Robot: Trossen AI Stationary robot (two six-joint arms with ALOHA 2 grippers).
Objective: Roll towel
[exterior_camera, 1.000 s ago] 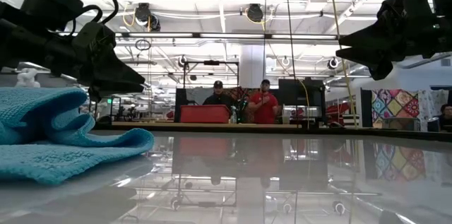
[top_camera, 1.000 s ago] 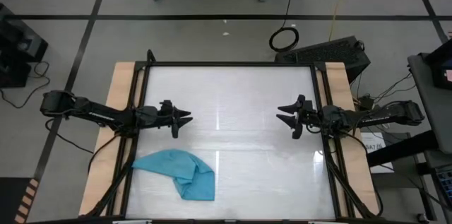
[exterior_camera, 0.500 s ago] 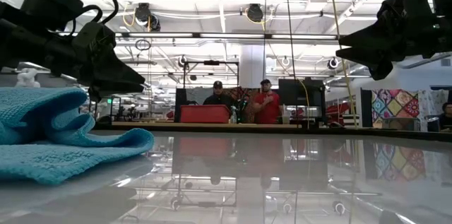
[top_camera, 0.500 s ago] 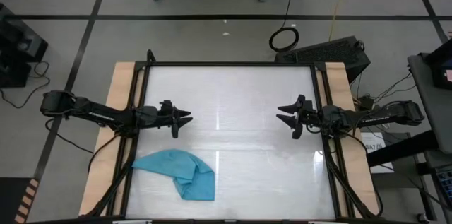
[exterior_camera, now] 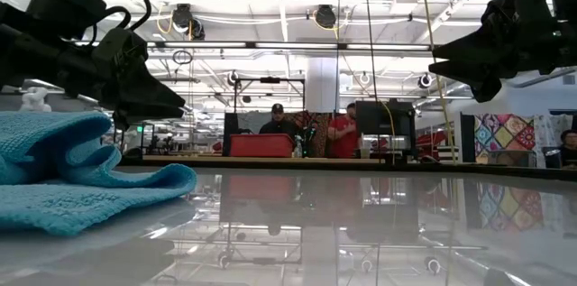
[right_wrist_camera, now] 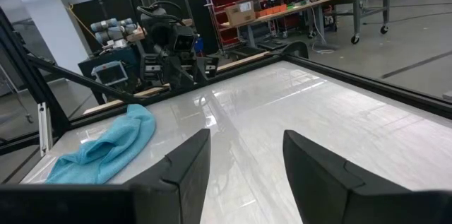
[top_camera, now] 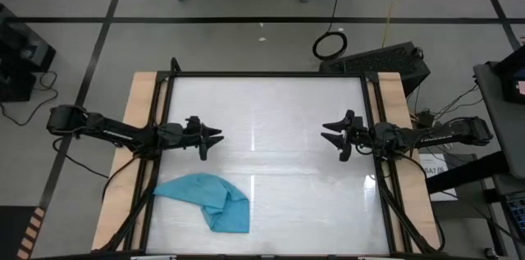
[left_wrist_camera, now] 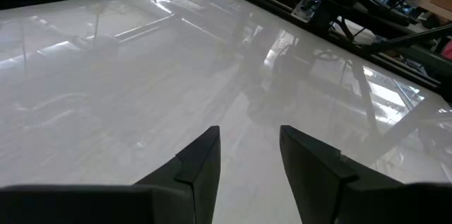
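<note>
Towel [top_camera: 205, 201] lies crumpled at the table's [top_camera: 271, 120] seven o'clock. Left gripper [top_camera: 212, 139] at nine, right gripper [top_camera: 328, 138] at three, both parted, empty.

Left arm: reaches in from the left side, left gripper [top_camera: 215, 137] held above the surface, fingers parted, holding nothing. Right arm: mirrored from the right side, right gripper [top_camera: 326, 137] likewise raised, fingers parted, holding nothing.
</note>
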